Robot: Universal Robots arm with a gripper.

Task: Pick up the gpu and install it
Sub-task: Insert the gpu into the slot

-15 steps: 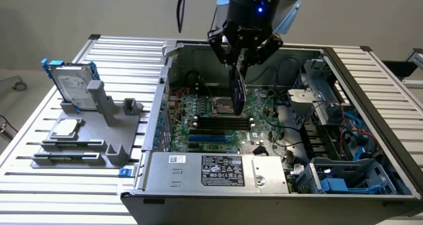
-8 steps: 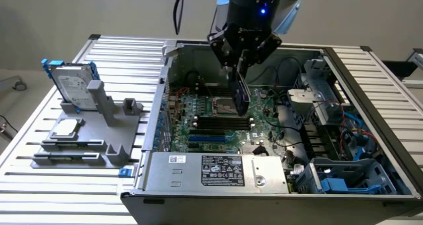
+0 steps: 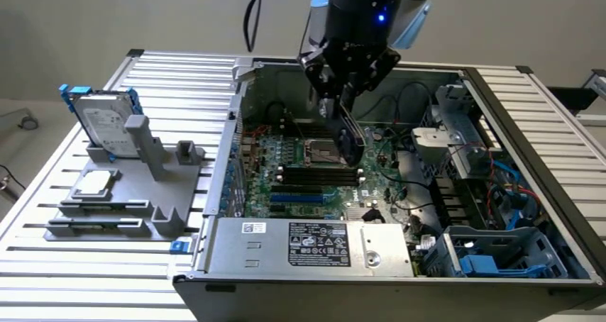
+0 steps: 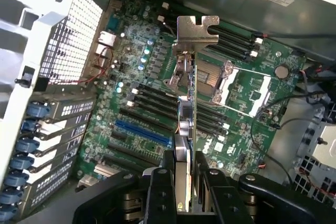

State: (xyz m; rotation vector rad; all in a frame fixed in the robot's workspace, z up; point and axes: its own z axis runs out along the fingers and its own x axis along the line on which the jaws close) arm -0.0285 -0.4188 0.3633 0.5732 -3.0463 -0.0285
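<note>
Black, glossy cylindrical wrist (image 3: 353, 13) at top centre of the exterior view's frame, marked by one small glowing blue light (image 3: 381, 15). Pale blue-grey housing (image 3: 413, 20) on the exterior view's right of it. Thin black cable (image 3: 252, 13) curving alongside on the exterior view's left. Beneath, matte black gripper (image 3: 341, 91), angular and tapering. Close up: two chunky black fingers (image 4: 159, 192), hinged linkage arms (image 4: 113, 195), round bolt heads.

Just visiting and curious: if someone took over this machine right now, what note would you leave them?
End effector: shut on the gpu.
Gpu: held on edge inside the case, over the motherboard, bracket at its far end.
Done: gpu picked up.
Left: gpu not yet seated in a slot.
</note>
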